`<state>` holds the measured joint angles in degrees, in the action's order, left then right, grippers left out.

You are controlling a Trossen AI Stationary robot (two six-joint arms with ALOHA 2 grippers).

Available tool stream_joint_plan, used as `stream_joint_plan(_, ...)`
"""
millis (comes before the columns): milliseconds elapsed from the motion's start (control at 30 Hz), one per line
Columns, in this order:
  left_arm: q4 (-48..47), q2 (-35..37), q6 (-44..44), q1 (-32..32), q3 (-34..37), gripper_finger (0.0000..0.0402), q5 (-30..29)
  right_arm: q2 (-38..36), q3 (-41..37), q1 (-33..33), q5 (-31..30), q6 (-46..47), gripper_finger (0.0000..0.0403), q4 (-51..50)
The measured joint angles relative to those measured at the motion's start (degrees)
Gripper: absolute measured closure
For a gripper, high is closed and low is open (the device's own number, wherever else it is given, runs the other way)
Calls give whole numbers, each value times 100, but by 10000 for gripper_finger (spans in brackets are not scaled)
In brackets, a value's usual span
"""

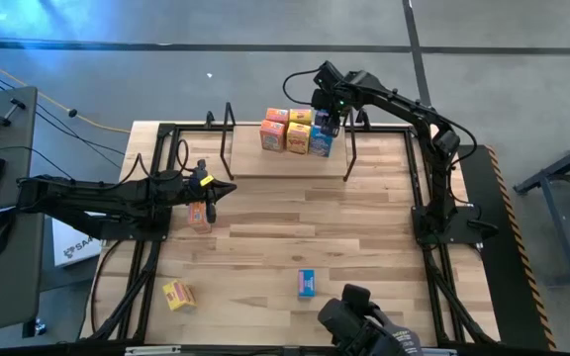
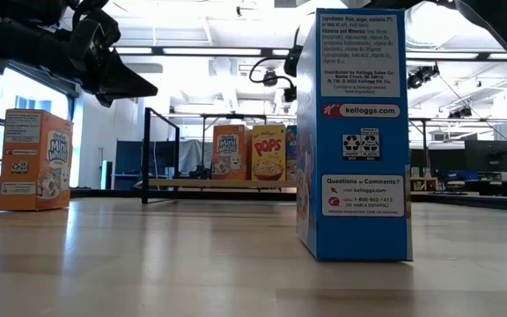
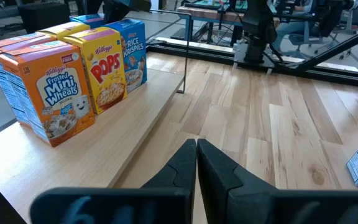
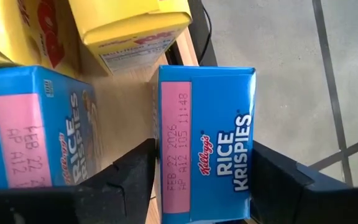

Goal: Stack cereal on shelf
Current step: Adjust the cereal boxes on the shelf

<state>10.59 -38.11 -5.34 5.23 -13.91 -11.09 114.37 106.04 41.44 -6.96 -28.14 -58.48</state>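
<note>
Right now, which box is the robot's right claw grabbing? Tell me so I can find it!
Find the shelf at the table's far edge, with cereal boxes bunched on it. At the bunch's right end, the right gripper is closing on a blue Rice Krispies box. A second blue Rice Krispies box stands beside it, but nothing grips that one.
</note>
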Motion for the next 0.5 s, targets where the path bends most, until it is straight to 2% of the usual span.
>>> stream_joint_plan(133,-1,1,0,-1,0,394,0,0,0,55,115,-78,220,3)
stream_joint_plan(333,-2,0,0,0,0,394,0,0,0,185,455,-193,278,15)
stream_joint_plan(500,0,2,-2,0,0,394,0,-1,0,239,582,-484,290,13)
